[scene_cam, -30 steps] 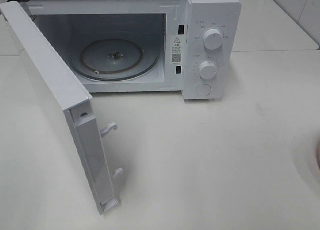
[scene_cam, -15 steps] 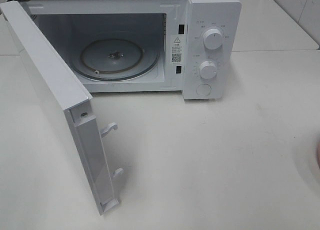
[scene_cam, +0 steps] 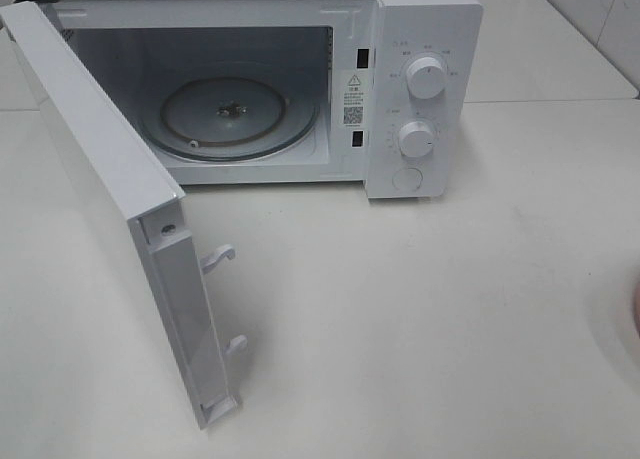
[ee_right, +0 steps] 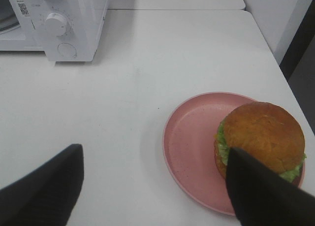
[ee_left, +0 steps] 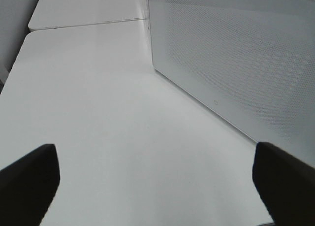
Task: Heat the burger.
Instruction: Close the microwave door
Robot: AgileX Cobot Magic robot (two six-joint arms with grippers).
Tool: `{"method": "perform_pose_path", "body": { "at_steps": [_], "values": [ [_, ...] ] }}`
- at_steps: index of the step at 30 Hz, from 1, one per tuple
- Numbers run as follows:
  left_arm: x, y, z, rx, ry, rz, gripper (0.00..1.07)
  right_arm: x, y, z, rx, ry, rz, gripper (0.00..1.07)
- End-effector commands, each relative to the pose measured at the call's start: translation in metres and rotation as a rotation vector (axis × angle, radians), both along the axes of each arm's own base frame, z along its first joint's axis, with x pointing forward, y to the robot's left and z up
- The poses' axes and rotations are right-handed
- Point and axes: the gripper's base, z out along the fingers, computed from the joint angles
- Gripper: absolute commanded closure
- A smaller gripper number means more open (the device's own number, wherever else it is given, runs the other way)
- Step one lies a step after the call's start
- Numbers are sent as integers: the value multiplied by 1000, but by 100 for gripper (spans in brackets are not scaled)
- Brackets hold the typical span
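white microwave (scene_cam: 300,79) at the far side of the table (scene_cam: 420,309), door (scene_cam: 120,219) swung wide open, glass turntable (scene_cam: 228,117) bare, burger (ee_right: 261,137) on a pink plate (ee_right: 192,142) off at the right edge, right gripper (ee_right: 157,191) spread wide above the plate holding nothing, left gripper (ee_left: 157,179) fully open and empty beside the door

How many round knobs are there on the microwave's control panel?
2, both on the microwave panel right of the open cavity: the upper knob, and the lower knob directly below it. None appears hidden.
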Motion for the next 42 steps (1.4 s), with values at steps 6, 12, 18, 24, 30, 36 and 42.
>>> {"method": "perform_pose_path", "body": {
  "at_steps": [6, 12, 18, 24, 30, 36, 42],
  "values": [
    [-2, 0, 0, -1, -22, 3, 7, -4, 0, 0, 0, -34, -2, 31],
    [-2, 0, 8, -15, -71, 6, 9, -4, 0, 0, 0, -34, -2, 31],
    [14, 1, 21, -20, -127, 32, 16, -4, 0, 0, 0, -34, -2, 31],
    [39, 1, 31, -24, -162, 38, 33, -4, 0, 0, 0, -34, -2, 31],
    [73, 3, 37, 31, -160, 56, 67, -4, 0, 0, 0, -34, -2, 31],
    [105, 2, 36, 23, -149, 53, 107, -4, 0, 0, 0, -34, -2, 31],
    [138, 1, 28, 18, -232, 54, 107, -4, 0, 0, 0, -34, -2, 31]
  ]
}}
